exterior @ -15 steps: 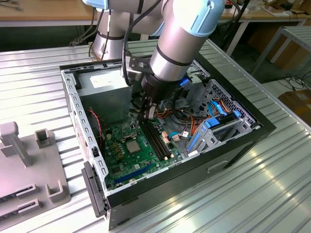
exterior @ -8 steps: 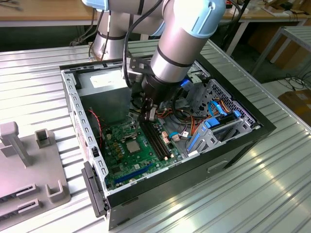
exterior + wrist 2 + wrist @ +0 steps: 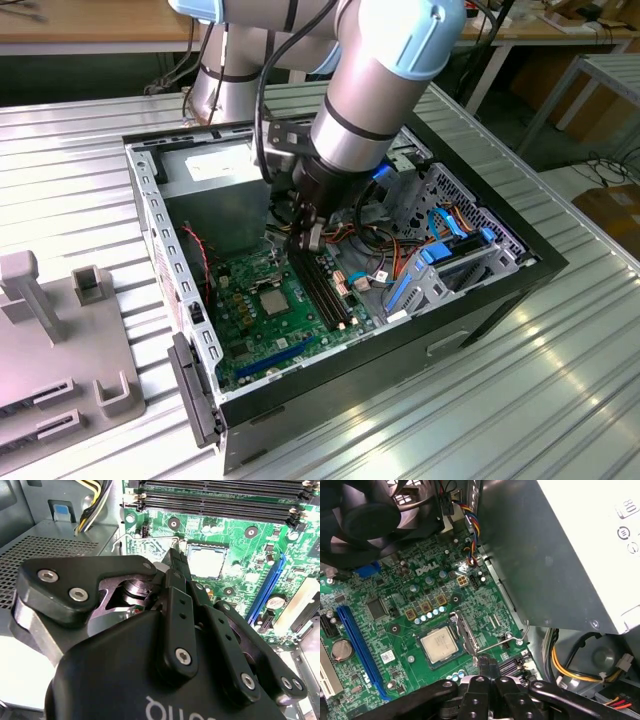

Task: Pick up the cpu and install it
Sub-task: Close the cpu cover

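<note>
Tool (image 3: 308, 238): lowered inside the open computer case (image 3: 480, 300), over the green motherboard (image 3: 250, 330). In both wrist views its fingers (image 3: 487, 664) are pressed together at the tips, closed on nothing.
Tool position: tips sit just beside the raised socket frame (image 3: 465, 632) and its thin wire lever (image 3: 512, 637); whether they touch the lever cannot be told.
Cpu (image 3: 438, 645): lies flat in the socket on the motherboard, dull silver top facing up, apart from the tool tips. In the second wrist view the cpu (image 3: 206, 562) shows beyond the fingers (image 3: 177, 567); in the exterior view it is the pale square (image 3: 273, 298) just left of the tool.
Socket frame: stands tilted open along one edge of the cpu, not laid down over it.
Memory slots (image 3: 322, 285): long black rows just right of the cpu in the exterior view.
Blue expansion slot (image 3: 357, 647): on the far side of the cpu from the socket frame.
Fan (image 3: 375, 510): black, at the board's edge, well apart from the tool.
Desk (image 3: 520, 400): ribbed metal, carries the case; grey fixture block (image 3: 70, 330) rests at the exterior view's left.
</note>
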Controlling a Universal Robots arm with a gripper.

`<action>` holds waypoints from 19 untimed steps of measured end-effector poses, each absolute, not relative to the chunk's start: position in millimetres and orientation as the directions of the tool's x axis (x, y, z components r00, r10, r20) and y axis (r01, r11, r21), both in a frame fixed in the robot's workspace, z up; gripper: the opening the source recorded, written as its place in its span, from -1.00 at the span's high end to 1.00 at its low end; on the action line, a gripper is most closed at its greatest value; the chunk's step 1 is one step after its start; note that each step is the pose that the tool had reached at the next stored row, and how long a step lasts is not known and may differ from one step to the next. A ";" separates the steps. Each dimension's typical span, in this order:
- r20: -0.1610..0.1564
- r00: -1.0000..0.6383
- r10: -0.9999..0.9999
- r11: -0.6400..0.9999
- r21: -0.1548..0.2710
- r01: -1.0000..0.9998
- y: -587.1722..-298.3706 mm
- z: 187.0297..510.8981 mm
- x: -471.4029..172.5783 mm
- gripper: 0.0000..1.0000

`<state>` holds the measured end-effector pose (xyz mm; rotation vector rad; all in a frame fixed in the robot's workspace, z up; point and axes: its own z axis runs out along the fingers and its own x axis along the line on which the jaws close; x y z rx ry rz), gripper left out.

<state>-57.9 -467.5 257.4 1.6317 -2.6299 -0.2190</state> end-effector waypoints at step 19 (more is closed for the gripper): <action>-0.043 -0.427 -0.903 0.418 0.137 -0.898 -472.6 257.5 -58.5 0.79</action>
